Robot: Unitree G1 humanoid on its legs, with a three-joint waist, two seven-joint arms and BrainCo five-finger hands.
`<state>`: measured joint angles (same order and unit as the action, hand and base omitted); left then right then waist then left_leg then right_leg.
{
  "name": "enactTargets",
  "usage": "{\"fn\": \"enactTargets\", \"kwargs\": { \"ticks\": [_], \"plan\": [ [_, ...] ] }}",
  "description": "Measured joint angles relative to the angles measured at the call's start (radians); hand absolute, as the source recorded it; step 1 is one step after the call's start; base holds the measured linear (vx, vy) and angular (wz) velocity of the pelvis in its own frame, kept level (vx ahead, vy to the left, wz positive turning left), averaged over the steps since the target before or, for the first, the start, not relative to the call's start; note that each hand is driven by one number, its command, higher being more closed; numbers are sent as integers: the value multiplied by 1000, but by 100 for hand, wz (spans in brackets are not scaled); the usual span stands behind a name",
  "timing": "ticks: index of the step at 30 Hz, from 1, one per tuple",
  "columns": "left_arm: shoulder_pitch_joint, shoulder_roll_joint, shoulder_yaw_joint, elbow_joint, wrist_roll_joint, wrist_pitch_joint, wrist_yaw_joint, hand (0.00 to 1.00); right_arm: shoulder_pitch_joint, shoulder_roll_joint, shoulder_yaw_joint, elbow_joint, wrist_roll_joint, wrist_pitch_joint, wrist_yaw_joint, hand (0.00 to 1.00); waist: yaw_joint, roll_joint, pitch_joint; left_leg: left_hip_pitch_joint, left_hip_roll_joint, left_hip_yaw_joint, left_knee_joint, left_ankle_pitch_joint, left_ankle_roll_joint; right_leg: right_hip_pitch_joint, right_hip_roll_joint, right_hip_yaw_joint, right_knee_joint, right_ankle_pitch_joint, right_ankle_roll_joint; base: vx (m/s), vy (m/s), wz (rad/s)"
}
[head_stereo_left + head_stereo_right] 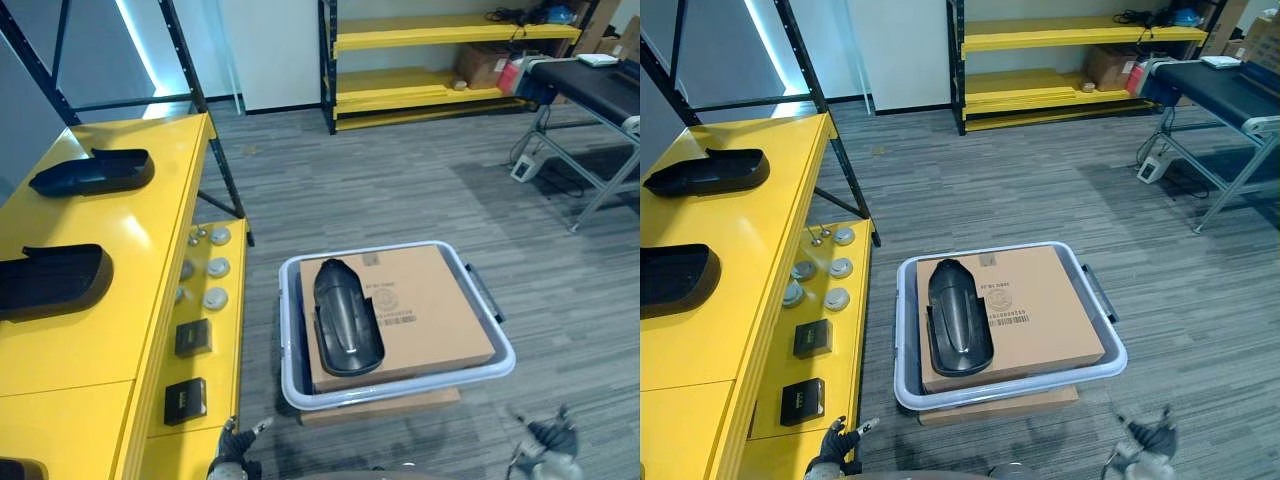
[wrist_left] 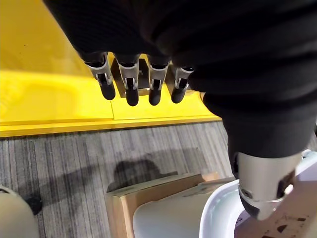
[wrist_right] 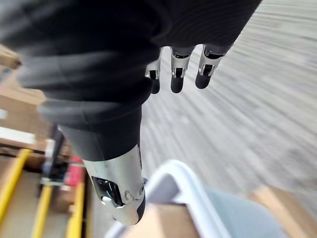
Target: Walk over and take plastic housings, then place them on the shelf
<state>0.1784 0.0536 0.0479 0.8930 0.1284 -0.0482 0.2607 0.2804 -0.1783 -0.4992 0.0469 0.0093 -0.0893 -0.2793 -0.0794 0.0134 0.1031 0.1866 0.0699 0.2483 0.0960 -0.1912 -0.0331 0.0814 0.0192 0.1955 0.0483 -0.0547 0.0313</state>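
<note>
- While one black housing (image 1: 347, 318) lies on the cardboard box (image 1: 430, 305) in the bin (image 1: 287, 340), more housings (image 1: 92, 172) sit on the shelf (image 1: 150, 240).
- Left hand (image 1: 235, 456) and right hand (image 1: 550, 441) hang with fingers loose, holding nothing.

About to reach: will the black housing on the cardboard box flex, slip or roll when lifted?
Probably stiff: the black housing keeps a moulded, curved shell shape. Likely light, being a hollow shell. Its glossy, rounded top may slip from fingers; it lies flat on the cardboard box, unlikely to roll.
</note>
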Motion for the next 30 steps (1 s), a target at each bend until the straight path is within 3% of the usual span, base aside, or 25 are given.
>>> {"fn": "enactTargets", "kwargs": {
  "ticks": [5,9,12,17,26,30],
  "plan": [
    [4,8,-22,-1,0,-7,-18,0,-21,-76,160,-187,-52,-47,47,0,6,-6,-5,-8,2,-6,-18,5,0,-1,-6,-36,-18,5,6,-87,-30,3],
    [-1,29,-49,-5,1,-13,-29,0,-107,-109,315,-178,-69,-71,97,0,16,-15,-14,-36,-3,-54,-30,32,-3,-21,-20,-102,-18,8,6,18,-27,34],
    [-4,32,-55,-25,1,-18,-37,0,-175,-112,377,-91,-109,-70,108,0,44,-18,-14,-41,-3,-82,-45,42,-6,-23,-21,-144,-17,12,0,79,-22,32],
    [-5,31,-58,-43,1,-25,-37,0,-266,-109,471,76,-229,-29,108,0,66,-11,-12,-85,-10,-129,-56,70,-22,-38,-34,-225,-17,12,1,88,-16,31],
    [-4,29,-100,-62,1,-26,-16,0,-416,-26,477,382,-426,80,59,0,74,7,4,-109,-29,-172,-55,107,-25,-29,-60,-306,-16,6,9,30,-1,25],
    [-6,25,-128,-90,1,-27,-2,0,-491,23,457,508,-484,140,21,0,94,18,24,-139,-35,-199,-55,118,-11,-44,-66,-333,-15,6,9,-49,-11,21]
  ]
}}
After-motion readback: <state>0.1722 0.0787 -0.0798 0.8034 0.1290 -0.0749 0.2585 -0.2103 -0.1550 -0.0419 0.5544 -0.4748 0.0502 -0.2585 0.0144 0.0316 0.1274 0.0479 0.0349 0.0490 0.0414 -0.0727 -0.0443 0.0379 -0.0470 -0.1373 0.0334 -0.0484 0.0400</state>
